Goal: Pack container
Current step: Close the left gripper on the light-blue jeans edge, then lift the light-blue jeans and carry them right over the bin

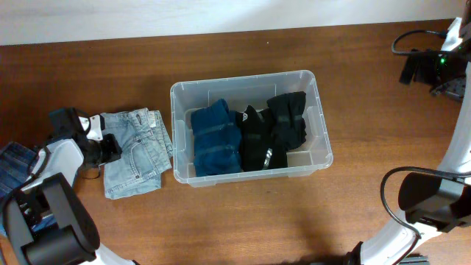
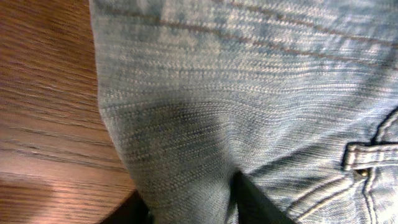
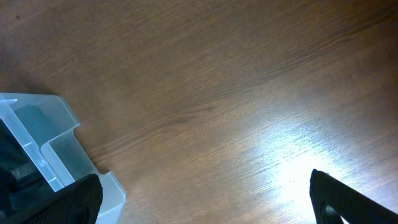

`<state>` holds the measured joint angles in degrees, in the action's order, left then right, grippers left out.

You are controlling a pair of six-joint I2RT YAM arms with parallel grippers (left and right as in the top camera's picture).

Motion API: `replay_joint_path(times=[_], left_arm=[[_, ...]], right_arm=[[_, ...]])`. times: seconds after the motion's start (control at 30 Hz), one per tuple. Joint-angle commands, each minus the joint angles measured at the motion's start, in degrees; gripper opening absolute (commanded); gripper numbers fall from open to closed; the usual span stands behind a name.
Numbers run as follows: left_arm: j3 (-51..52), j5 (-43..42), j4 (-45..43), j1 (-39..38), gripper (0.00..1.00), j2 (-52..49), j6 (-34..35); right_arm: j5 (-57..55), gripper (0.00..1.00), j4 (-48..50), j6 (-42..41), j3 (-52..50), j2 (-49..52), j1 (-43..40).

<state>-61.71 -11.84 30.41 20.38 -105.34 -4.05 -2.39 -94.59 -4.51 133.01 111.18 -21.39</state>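
The clear plastic container (image 1: 243, 79) stands mid-table and holds a folded blue garment (image 1: 215, 140) and black garments (image 1: 272, 132). Folded light blue jeans (image 1: 136, 151) lie on the table left of it. My left gripper (image 1: 107, 147) sits on the jeans' left edge. In the left wrist view its fingers (image 2: 193, 205) are opening at a fold of the jeans (image 2: 249, 93). My right gripper (image 1: 423, 66) is at the far right back, open and empty. In the right wrist view the fingers (image 3: 199, 205) hang over bare wood beside a container corner (image 3: 56, 149).
A darker blue denim piece (image 1: 15, 158) lies at the far left edge under the left arm. The right arm's base and cables (image 1: 430, 199) are at the right edge. The table is brown wood (image 1: 243, 221).
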Motion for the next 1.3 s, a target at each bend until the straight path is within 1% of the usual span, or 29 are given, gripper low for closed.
replay_joint_path(times=[0.0, 0.03, 0.07, 0.27, 0.3, 0.33, 0.4, 0.43, 0.47, 0.5, 0.57, 0.63, 0.73, 0.87, 0.9, 1.0, 1.1, 1.2, 1.27], left_arm=[[2.6, -2.7, 0.4, -1.0, 0.52, -2.8, -0.8], [3.0, -1.9, 0.0, -1.0, 0.59, -2.8, -0.7], [3.6, -0.8, -0.7, -1.0, 0.6, -2.8, -0.7], [5.7, -0.5, -3.2, -1.2, 0.6, -2.8, -0.7], [6.1, -0.9, -3.8, -1.2, 0.57, -2.8, -0.7], [6.6, -1.6, -4.3, -1.2, 0.5, -2.8, -0.7], [6.9, -3.8, -4.5, -1.2, 0.32, -2.8, -0.7], [6.9, -5.9, -4.7, -1.2, 0.16, -2.7, -0.8], [6.8, -7.4, -5.0, -1.2, 0.07, -2.7, -0.8], [6.6, -9.2, -5.1, -1.2, 0.0, -2.7, -0.8], [5.5, -12.6, -4.4, -0.9, 0.0, -2.7, -0.8], [2.9, -16.8, -2.0, -0.4, 0.0, -2.2, -0.7], [-1.2, -19.9, 2.4, 0.4, 0.0, -0.9, -0.7], [-9.2, -20.3, 11.1, 0.8, 0.0, 1.6, -0.7], [-13.4, -20.3, 15.5, 0.8, 0.0, 3.0, -0.7], [-18.9, -20.3, 21.1, 0.8, 0.0, 4.9, 0.3], [-22.3, -20.3, 24.4, 0.8, 0.0, 6.6, 1.0], [-23.6, -20.3, 25.0, 0.8, 0.0, 8.6, 2.2], [-24.3, -20.3, 25.0, 0.8, 0.0, 10.1, 4.4]], right_arm=[[-0.7, 0.99, -0.1, -0.2, 0.2, -0.4, 0.0], [-0.7, 0.98, -0.1, -0.2, 0.2, -0.4, 0.0], [-0.7, 0.98, -0.1, -0.2, 0.2, -0.4, 0.0], [-0.7, 0.99, -0.1, -0.2, 0.2, -0.4, 0.0], [-0.7, 0.98, -0.1, -0.2, 0.2, -0.4, 0.0], [-0.7, 0.99, -0.1, -0.2, 0.2, -0.4, 0.0], [-0.7, 0.98, -0.1, -0.2, 0.2, -0.4, 0.0], [-0.7, 0.98, -0.1, -0.2, 0.2, -0.4, 0.0], [-0.7, 0.99, -0.1, -0.2, 0.2, -0.4, 0.0], [-0.7, 0.99, -0.1, -0.2, 0.2, -0.4, 0.0], [-0.7, 0.99, -0.1, -0.2, 0.2, -0.4, 0.0], [-0.7, 0.98, -0.1, -0.2, 0.2, -0.4, 0.0], [-0.7, 0.99, -0.1, -0.2, 0.2, -0.4, 0.0], [-0.7, 0.99, -0.1, -0.2, 0.2, -0.4, 0.0], [-0.7, 0.99, -0.1, -0.2, 0.2, -0.4, 0.0], [-0.7, 0.98, -0.1, -0.2, 0.2, -0.4, 0.0], [-0.7, 0.98, -0.1, -0.2, 0.2, -0.4, 0.0], [-0.7, 0.99, -0.1, -0.2, 0.2, -0.4, 0.0], [-0.7, 0.99, -0.1, -0.2, 0.2, -0.4, 0.0]])
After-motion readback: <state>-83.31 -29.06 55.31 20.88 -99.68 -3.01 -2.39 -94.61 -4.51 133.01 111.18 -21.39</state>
